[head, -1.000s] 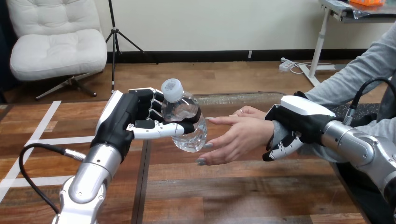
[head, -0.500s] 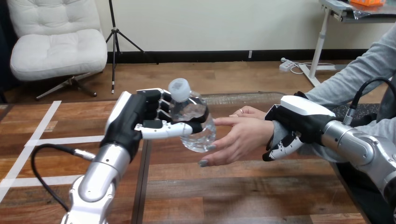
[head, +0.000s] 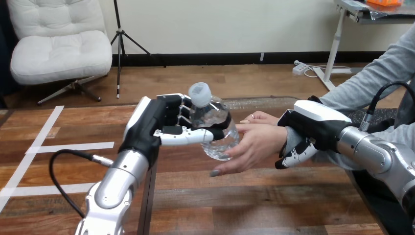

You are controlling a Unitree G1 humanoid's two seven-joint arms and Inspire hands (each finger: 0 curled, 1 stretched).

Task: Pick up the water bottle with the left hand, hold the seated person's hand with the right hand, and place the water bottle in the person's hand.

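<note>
Left hand [head: 161, 122] wrapped round water bottle [head: 214, 128], base touching person's hand [head: 250, 144] just right of it; right hand [head: 313, 128] curled round person's wrist [head: 289, 138]. Early release risks bottle tipping off the open palm.

**Bright, even light with soft shadows**

You get bright, even light from above. A soft shadow lies on the tabletop [head: 254, 205] under the person's hand [head: 254, 144]. The bottle [head: 215, 128] glints, and the left arm [head: 122, 176] carries pale highlights.

Wooden table [head: 254, 200], plank top, dark lengthwise seam [head: 145, 215].
</note>
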